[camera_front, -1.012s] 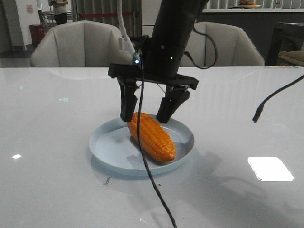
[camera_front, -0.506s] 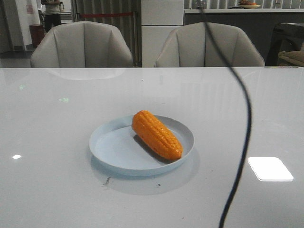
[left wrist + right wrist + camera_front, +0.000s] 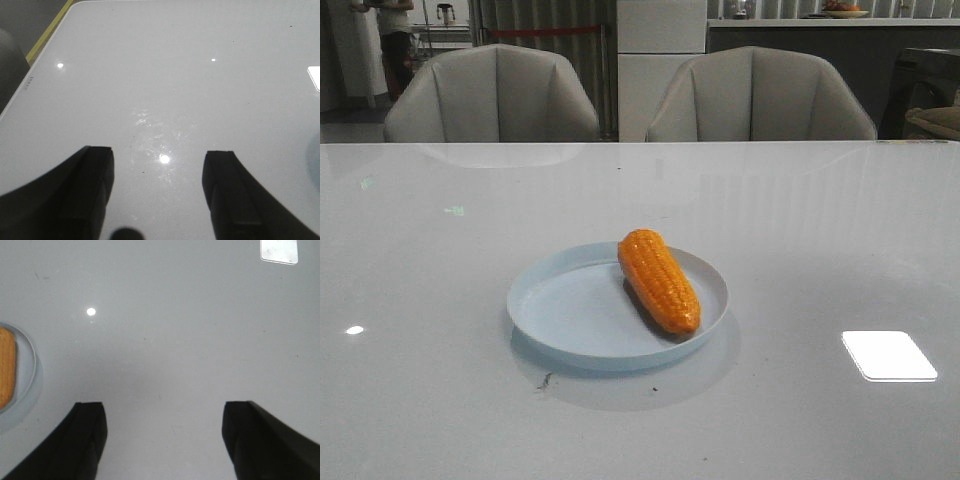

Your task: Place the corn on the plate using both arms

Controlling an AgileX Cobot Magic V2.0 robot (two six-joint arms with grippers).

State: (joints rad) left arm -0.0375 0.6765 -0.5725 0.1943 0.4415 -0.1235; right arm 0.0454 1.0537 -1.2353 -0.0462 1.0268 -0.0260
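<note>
Both hands hang parted and empty over bare desk; the left hand [image 3: 159, 192] shows two dark fingers spread wide in its wrist view, with only scuffed, glossy white desk [image 3: 165, 75] and a light glint between them; the right hand [image 3: 162, 440] is likewise wide open, gripping nothing, and the plate [image 3: 25, 390] with a slice of the corn [image 3: 6, 365] shows at the edge of its wrist view, well apart from its fingers. Neither hand appears in the front view.

Nearest in the front view lie a small dark scratch mark on the desk just before the plate and a bright rectangular reflection [image 3: 888, 355] off to the right; then comes the pale blue plate [image 3: 560, 320], with the orange corn [image 3: 658, 280] lying inside it on its right half, blunt tip toward the camera and nothing over or against it; beyond the desk stand two grey chairs [image 3: 492, 95], and behind them a pale cabinet [image 3: 660, 40].

Compared with a second ago, the arm that stood over the plate with its fingers either side of the corn is gone from the front view; the hanging cable seen half a second ago is gone too; the corn has turned to lie more nearly lengthwise toward the camera.
</note>
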